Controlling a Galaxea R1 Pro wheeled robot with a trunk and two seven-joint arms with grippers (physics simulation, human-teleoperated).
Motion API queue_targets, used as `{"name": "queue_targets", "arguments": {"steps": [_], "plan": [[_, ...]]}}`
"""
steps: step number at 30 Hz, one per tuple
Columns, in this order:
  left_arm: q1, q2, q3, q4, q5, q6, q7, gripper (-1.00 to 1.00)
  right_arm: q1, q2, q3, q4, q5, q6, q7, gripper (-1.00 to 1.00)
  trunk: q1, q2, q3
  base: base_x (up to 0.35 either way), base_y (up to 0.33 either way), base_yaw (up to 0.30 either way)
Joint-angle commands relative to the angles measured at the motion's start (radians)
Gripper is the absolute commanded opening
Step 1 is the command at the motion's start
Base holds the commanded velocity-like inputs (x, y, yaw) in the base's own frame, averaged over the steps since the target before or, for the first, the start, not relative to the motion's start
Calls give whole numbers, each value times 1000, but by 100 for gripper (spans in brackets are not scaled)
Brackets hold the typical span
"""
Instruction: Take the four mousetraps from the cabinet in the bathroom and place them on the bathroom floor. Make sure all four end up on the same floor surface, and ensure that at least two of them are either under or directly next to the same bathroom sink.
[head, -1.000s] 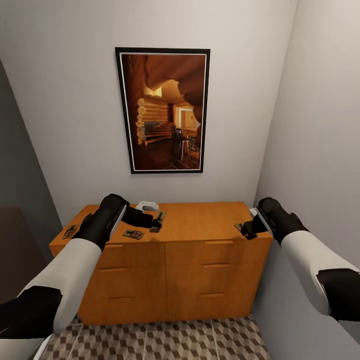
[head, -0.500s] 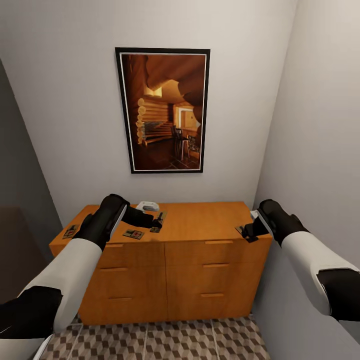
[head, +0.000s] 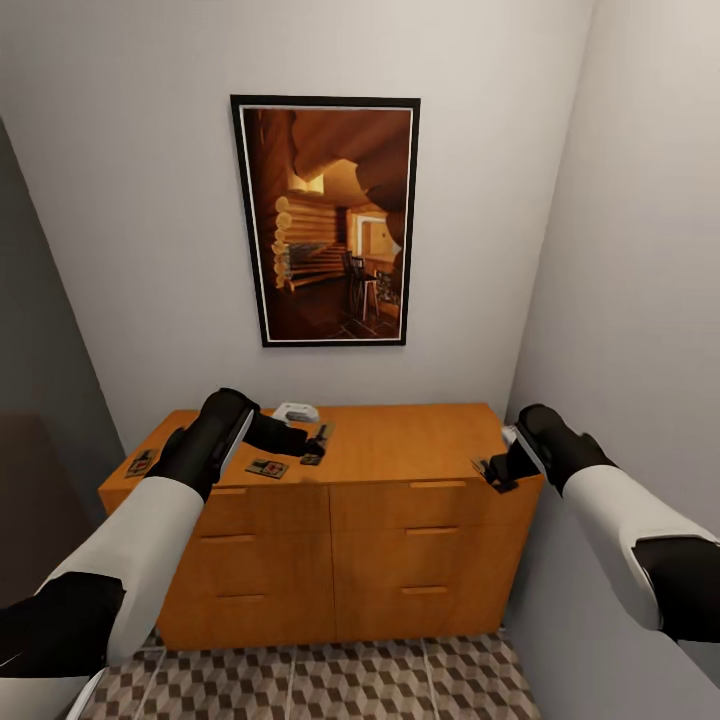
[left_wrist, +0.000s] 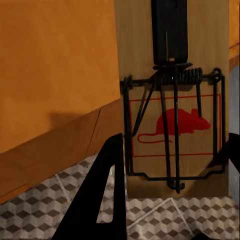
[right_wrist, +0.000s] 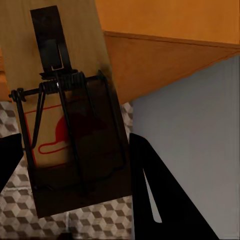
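The orange-brown cabinet (head: 400, 440) stands against the back wall. My left gripper (head: 315, 447) is over its top and shut on a mousetrap (left_wrist: 175, 135), a wooden board with a wire spring and a red mouse mark. At the cabinet's right front corner, my right gripper (head: 495, 468) is shut on another mousetrap (right_wrist: 65, 125), held past the edge. Two more mousetraps lie flat on the top: one (head: 267, 467) near the front edge by my left wrist and one (head: 140, 462) at the far left corner. The cube-patterned floor (head: 300, 680) shows below the drawers. No sink is in view.
A dark-framed log cabin picture (head: 325, 220) hangs above the cabinet. A small white part of my left gripper shows over the back of the top. A grey wall (head: 640, 300) closes in on the right, and a grey panel (head: 40, 380) on the left.
My right gripper has edged slightly down and toward the cabinet's front corner with its mousetrap. The left arm has hardly moved.
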Motion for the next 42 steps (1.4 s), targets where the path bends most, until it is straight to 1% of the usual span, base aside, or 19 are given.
{"name": "queue_targets", "arguments": {"steps": [1, 2, 3, 4, 7, 11, 14, 16, 19, 24, 26, 29, 31, 32, 33, 35, 37, 38, 42], "plan": [[-1, 0, 0, 0, -7, 1, -10, -100, -1, 0, 5, 2, 7, 4, 4, -100, 0, -1, -1, 0, 0, 0], [-1, 2, 0, 80, -2, -7, 13, -100, -4, 13, 4, 13, -31, -129, -8, -100, 0, -1, -1, -44, 0, 0], [-1, 3, 0, 88, -3, -8, 25, -100, -5, 13, 4, 13, -46, -172, -10, -100, 0, -1, -1, -135, 0, 0], [-1, 3, 1, 92, -2, -7, 84, -100, -5, 14, 4, 15, -111, -253, -13, -100, 0, -1, -1, -315, 0, 0], [-1, 3, 1, 91, -2, -8, 98, -100, -5, 17, 4, 16, -136, -266, -20, -100, 0, -1, -1, -334, 0, 0], [-1, 4, 1, 94, -3, -9, 107, -100, -5, 20, 4, 38, -141, -277, -28, -100, 0, -1, -1, -341, 0, 0], [-1, 3, 2, 100, -1, -9, 157, -100, -5, 28, 4, 80, -142, -328, -34, -100, 0, -1, -1, -343, 0, 0], [-1, 2, 2, 100, 2, -9, 213, -100, -5, 36, 3, 102, -142, -376, -50, -100, 0, -1, -1, -344, 0, 0], [-1, 1, 4, 101, 4, -9, 244, -100, -5, 45, 2, 113, -144, -409, -74, -100, 0, -1, -1, -344, 0, 0], [-1, -1, 12, 118, 8, -9, 260, -100, 8, 78, -2, 120, -191, -506, -177, -100, 0, -1, -1, -344, 0, 0], [-1, -2, 13, 143, 14, -18, 262, -100, 40, 104, -3, 121, -214, -569, -271, -100, 0, -1, -1, -344, 0, 0], [-1, -2, 14, 210, 24, -106, 270, -100, 108, 154, -4, 121, -226, -673, -418, -100, 0, -1, -1, -344, 0, 0], [-1, -5, 24, 326, 34, -227, 293, -100, 183, 215, -4, 122, -230, -794, -516, -100, 0, -1, -1, -344, 0, 0], [-1, -6, 37, 412, 54, -319, 349, -100, 218, 242, -4, 140, -231, -848, -543, -100, 0, -1, -1, -344, 0, 0], [-1, -6, 39, 436, 63, -345, 368, -100, 224, 246, -4, 149, -231, -856, -546, -100, 0, -1, -1, -344, 0, 0], [-1, -6, 45, 539, 114, -459, 445, -100, 237, 255, -4, 196, -232, -878, -550, -100, 0, -1, -1, -344, 0, 0], [-1, -6, 47, 591, 145, -522, 475, -100, 240, 258, -4, 222, -232, -889, -551, -100, 0, -1, -1, -341, 0, 0], [-1, -7, 48, 659, 189, -616, 502, -100, 243, 262, -4, 263, -232, -911, -551, -100, 0, -1, -1, -328, 0, 0], [1, -9, 49, 744, 235, -756, 525, -100, 245, 274, -4, 356, -232, -972, -550, -100, 0, -1, -1, -320, 0, 0]]}}
